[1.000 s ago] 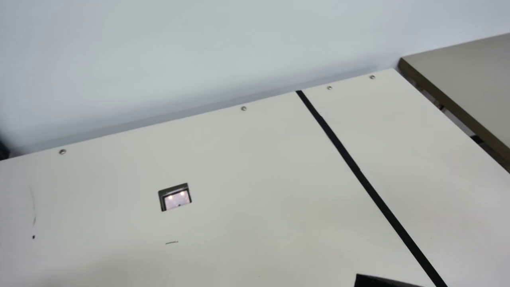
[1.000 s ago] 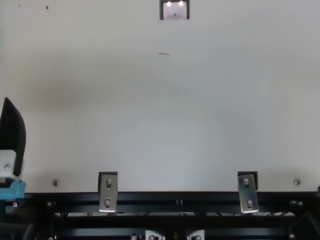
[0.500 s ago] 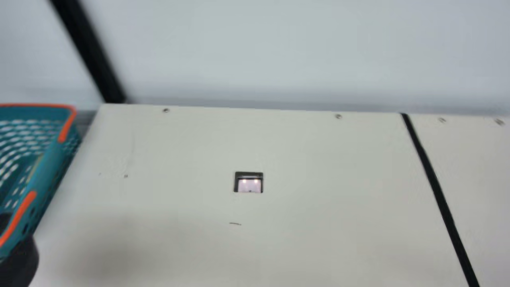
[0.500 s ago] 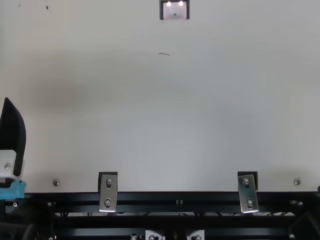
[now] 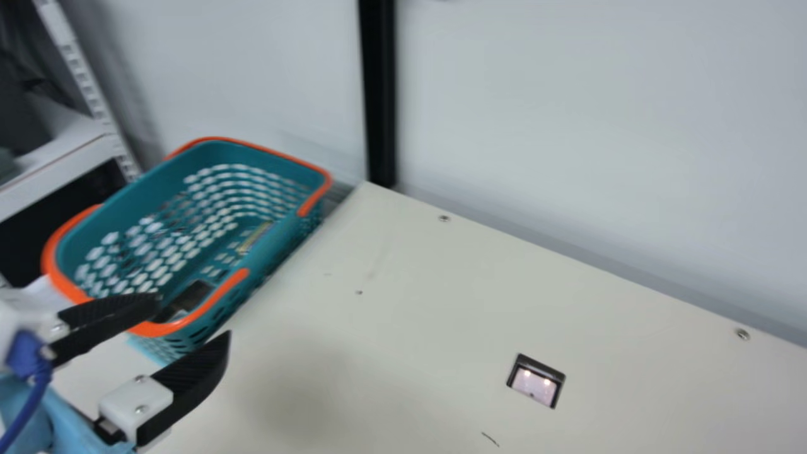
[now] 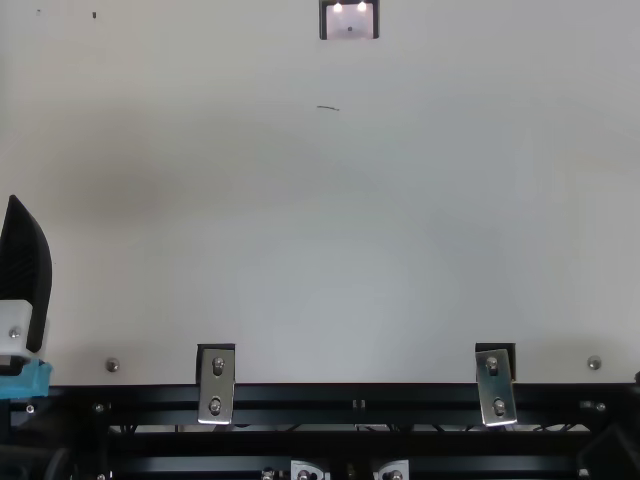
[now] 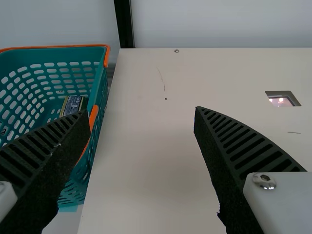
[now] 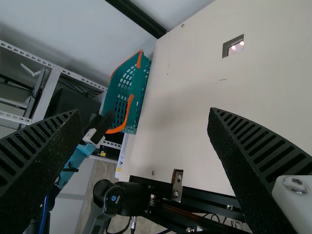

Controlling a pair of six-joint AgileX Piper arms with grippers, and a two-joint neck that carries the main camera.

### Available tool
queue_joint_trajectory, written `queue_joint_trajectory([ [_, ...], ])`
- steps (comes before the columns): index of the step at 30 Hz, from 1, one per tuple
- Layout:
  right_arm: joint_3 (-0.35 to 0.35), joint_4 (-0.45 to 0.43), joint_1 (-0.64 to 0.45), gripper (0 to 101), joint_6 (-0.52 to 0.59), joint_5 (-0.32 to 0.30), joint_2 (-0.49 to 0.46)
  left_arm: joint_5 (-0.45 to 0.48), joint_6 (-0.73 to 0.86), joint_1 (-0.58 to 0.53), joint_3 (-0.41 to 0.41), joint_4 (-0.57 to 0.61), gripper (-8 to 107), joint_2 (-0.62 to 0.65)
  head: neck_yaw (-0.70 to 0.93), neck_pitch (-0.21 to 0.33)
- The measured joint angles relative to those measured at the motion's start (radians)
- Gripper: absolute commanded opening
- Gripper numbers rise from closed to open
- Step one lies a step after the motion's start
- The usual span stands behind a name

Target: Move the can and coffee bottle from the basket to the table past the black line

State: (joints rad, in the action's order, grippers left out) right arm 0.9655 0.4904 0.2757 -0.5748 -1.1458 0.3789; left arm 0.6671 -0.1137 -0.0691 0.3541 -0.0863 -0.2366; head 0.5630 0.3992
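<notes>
My black left gripper point(image 5: 194, 315) and right gripper point(image 8: 145, 111) stand wide; the upright perforated teal basket point(image 5: 282, 243) extends lengthwise along the cream table's point(image 5: 403, 359) edge.

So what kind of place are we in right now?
Probably a robotics lab or test workshop: a robot arm's gripper hangs by a bare-looking table, metal brackets sit at its edge, and slotted shelving stands behind.
</notes>
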Motion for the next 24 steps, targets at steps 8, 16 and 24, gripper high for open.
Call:
queue_joint_trajectory([
  [8, 0.0, 0.0, 0.0, 101, 0.0, 0.0, 0.0, 0.0, 0.0, 0.0, 0.0, 0.0, 90, 0.0, 0.072, 0.005],
  [16, 0.0, 0.0, 0.0, 101, 0.0, 0.0, 0.0, 0.0, 0.0, 0.0, 0.0, 0.0, 90, 0.0, 0.072, 0.005],
  [24, 0.0, 0.0, 0.0, 101, 0.0, 0.0, 0.0, 0.0, 0.0, 0.0, 0.0, 0.0, 90, 0.0, 0.072, 0.005],
])
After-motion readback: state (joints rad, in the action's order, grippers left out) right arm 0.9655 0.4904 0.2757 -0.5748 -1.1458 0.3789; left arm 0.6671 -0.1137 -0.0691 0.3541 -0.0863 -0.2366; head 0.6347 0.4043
